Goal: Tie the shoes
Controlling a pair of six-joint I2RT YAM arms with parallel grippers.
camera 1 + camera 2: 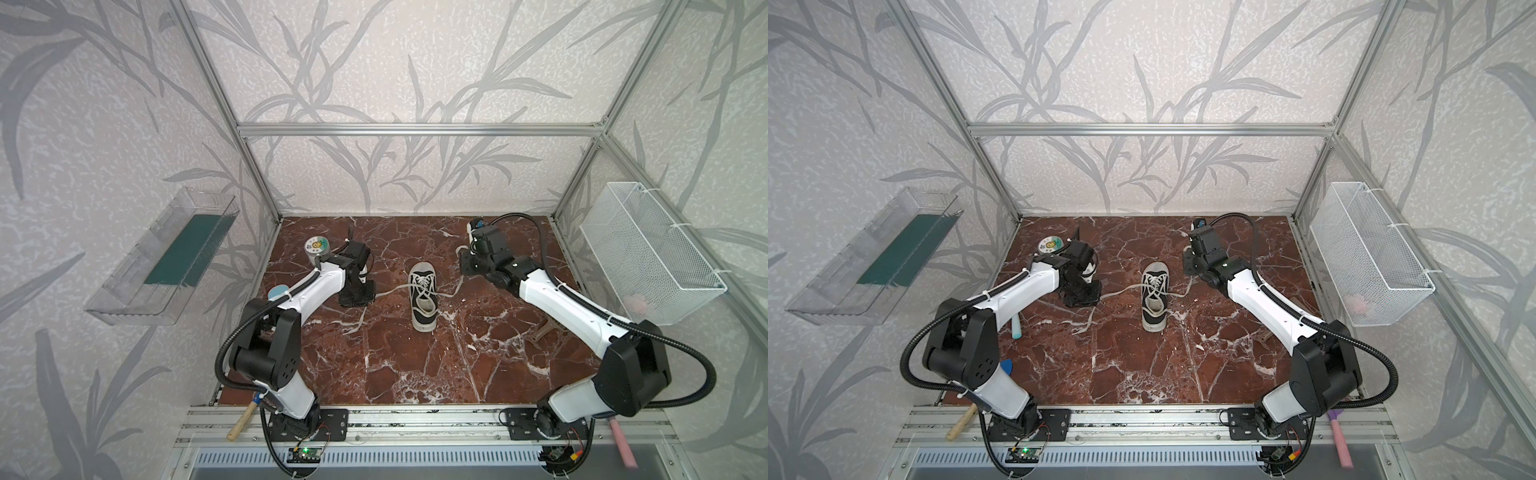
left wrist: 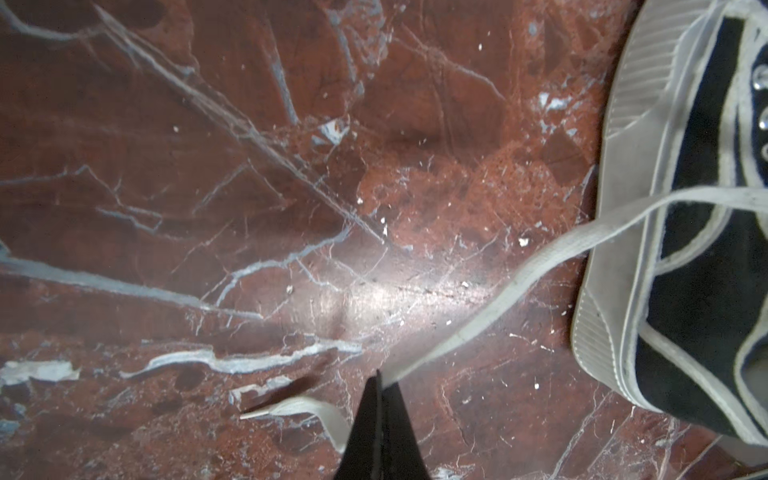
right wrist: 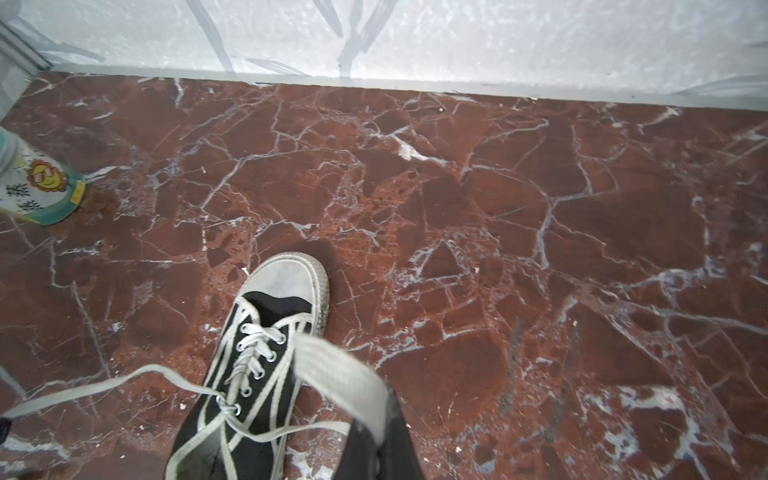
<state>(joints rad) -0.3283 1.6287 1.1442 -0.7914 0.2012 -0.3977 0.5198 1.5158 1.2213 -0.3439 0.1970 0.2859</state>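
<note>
The black sneaker (image 1: 423, 297) (image 1: 1155, 295) with white sole and toe cap stands mid-table, toe toward the back wall. Its white laces cross over the top eyelets (image 3: 226, 405) and run out to both sides. My left gripper (image 1: 368, 297) (image 2: 380, 384) sits low to the left of the shoe, shut on the left lace (image 2: 498, 299); the lace's free end (image 2: 291, 409) trails past the fingers. To the right of the toe, my right gripper (image 1: 463, 270) (image 3: 386, 401) is shut on the right lace (image 3: 338, 372), which is lifted off the table.
A round tin with a smiley label (image 1: 316, 247) (image 3: 39, 183) stands behind the left arm. On the left wall hangs a clear tray (image 1: 166, 257), on the right wall a white wire basket (image 1: 648, 253). A brown object (image 1: 544, 330) lies under the right arm.
</note>
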